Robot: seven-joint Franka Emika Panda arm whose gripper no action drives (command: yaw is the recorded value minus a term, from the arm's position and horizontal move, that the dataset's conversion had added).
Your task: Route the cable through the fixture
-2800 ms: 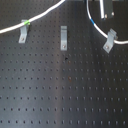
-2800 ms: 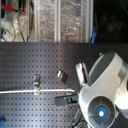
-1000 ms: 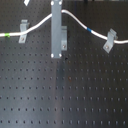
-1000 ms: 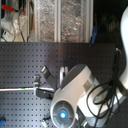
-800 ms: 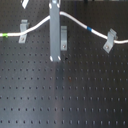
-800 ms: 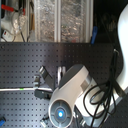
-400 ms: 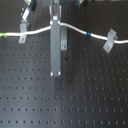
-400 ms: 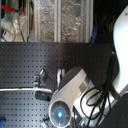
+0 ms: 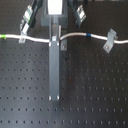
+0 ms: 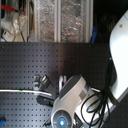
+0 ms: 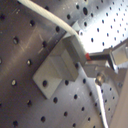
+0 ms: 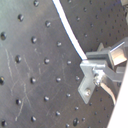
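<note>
In the first exterior view the white cable (image 9: 75,35) runs almost level across the board. Its green band (image 9: 4,36) is at the first exterior view's left and its blue band (image 9: 87,35) right of centre. My gripper (image 9: 54,42) comes in from the top and is shut on the cable. A long grey bar continues below it. The fixture (image 9: 63,46) shows just right of the gripper, mostly in view; I cannot tell whether the cable sits in it. In the first wrist view the cable (image 11: 50,15) meets a grey clip (image 11: 57,70).
Two slanted grey clips stand on the black perforated board (image 9: 95,90): one left (image 9: 22,39) and one right (image 9: 109,42), both touching the cable. In the second exterior view the white arm (image 10: 75,97) fills the front, with the cable (image 10: 15,91) at its left.
My gripper has come down the first exterior view with the cable. The cable's raised arch has flattened to the clips' level, and the gripper now leaves most of the fixture in view.
</note>
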